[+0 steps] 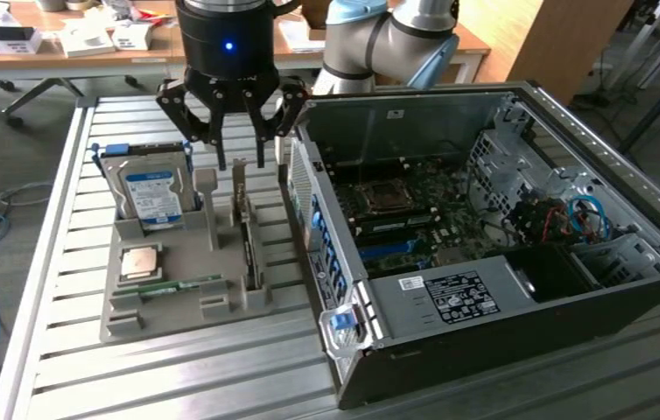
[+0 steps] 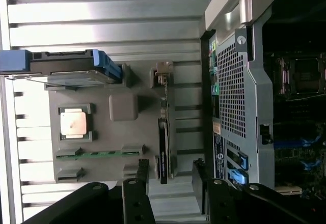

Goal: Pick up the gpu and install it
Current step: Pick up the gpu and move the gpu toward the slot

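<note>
Slatted metal table (image 1: pixel 50 350) under everything. On it, toward the exterior view's right: open PC case (image 1: pixel 447 350), side panel off, motherboard (image 1: pixel 424 210) facing up. Just beside the case, on the exterior view's left: grey parts tray (image 1: pixel 179 311), flat on the slats.

Above the tray's far end: gripper (image 1: pixel 242 159), pointing down, part open, empty, clamped on nothing. Same in the wrist view: dark fingers (image 2: pixel 141 183) apart, gap between.

Hard drive (image 1: pixel 152 194), blue label, standing on edge in the tray's far pocket, on the side away from the case.

gpu (image 1: pixel 249 245) not installed. On edge in a narrow slot along the tray side nearest the case, silver bracket at the far end, right under the gripper. Fingertips still above the bracket's top, not yet down beside it. Contact: none yet, no clamp visible. In the wrist view, card's line running into the gap between the fingers.

Square CPU (image 1: pixel 143 262) flat in its pocket, mid-tray. Green memory stick (image 1: pixel 172 286) standing on edge just on the CPU's near side.
</note>
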Controlling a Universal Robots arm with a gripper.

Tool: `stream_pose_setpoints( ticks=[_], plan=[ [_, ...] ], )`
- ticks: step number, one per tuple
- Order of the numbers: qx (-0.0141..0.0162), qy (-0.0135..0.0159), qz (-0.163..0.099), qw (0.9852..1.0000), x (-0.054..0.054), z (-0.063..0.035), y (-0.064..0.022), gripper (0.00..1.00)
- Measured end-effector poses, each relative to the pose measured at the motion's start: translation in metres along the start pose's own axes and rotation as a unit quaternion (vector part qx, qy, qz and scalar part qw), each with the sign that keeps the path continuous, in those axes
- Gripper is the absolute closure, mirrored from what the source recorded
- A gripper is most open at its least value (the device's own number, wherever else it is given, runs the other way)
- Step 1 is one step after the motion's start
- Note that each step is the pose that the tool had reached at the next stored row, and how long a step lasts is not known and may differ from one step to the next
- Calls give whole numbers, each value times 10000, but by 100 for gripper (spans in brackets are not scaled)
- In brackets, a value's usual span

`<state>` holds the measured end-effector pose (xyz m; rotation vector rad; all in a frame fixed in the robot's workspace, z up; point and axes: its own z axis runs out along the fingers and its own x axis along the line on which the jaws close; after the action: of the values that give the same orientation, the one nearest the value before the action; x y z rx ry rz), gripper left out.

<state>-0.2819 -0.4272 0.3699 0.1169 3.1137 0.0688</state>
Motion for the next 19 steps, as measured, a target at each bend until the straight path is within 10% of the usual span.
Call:
stream_pose_setpoints(
  ticks=[19],
  plan=[
    [0,0,0,10000,7,305,-14,53]
  ],
)
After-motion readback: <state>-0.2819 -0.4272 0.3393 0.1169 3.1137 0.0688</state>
